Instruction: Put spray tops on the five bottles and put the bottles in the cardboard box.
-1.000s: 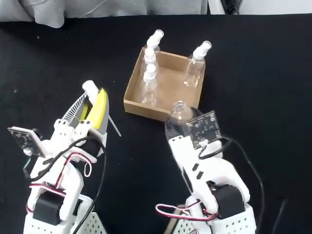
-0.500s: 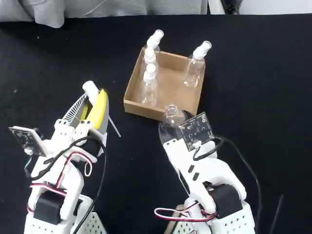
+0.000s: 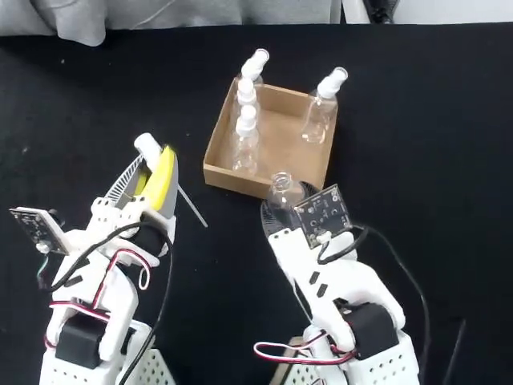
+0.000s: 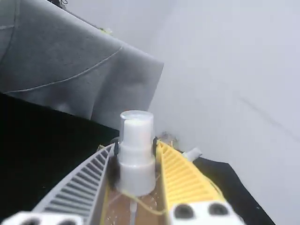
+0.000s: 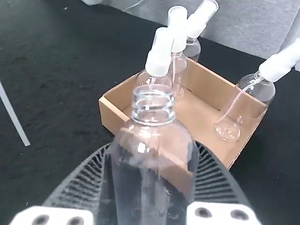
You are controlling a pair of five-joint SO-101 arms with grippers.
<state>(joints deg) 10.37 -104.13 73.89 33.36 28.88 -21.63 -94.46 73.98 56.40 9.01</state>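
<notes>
Four capped bottles stood in the cardboard box at the far middle of the tabletop. The right end effector gripped the fifth, open-necked bottle upright just near the box. It was probably held there to receive the spray top, which the left end effector had clamped off to the left.

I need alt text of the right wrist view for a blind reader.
The right gripper holds an open clear bottle upright between its fingers. Behind it on the black table, a cardboard box contains four bottles with white spray tops.
</notes>
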